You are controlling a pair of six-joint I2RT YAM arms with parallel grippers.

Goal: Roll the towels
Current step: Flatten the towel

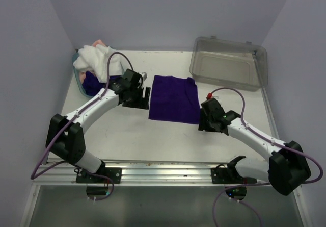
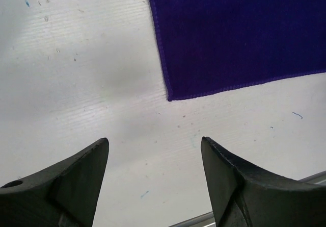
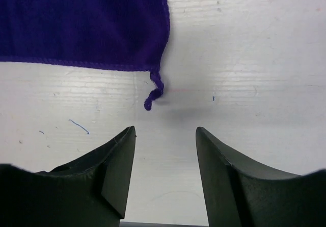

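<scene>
**Item 1: purple towel** (image 1: 174, 98). Lies flat and unrolled, centre of tabletop (image 1: 127, 135), between the two grippers.
- Left wrist view: towel (image 2: 239, 33) fills upper right of frame, one corner pointing down to mid-frame. Left gripper (image 2: 154, 143) is below it, apart, no contact.
- Right wrist view: towel (image 3: 81, 23) fills upper left. Corner loop (image 3: 154, 92) hangs off its lower right corner, just above right gripper (image 3: 165, 130), not touching.

**Item 2: left gripper** (image 1: 144, 98). At towel's left edge, jaws wide, empty.

**Item 3: right gripper** (image 1: 204, 120). At towel's lower right corner, jaws parted less wide, empty.

**Item 4: pile, upper left of top view.** White towel (image 1: 94, 61), peach-pink towel (image 1: 99, 44) and second purple towel (image 1: 91, 82) bunched in teal basket (image 1: 76, 76).
- Basket mostly hidden by cloth; left arm's cable crosses in front.
- Edges of each piece hard to separate.

**Item 5: grey bin** (image 1: 229, 61). Upper right, right next to purple towel.
</scene>
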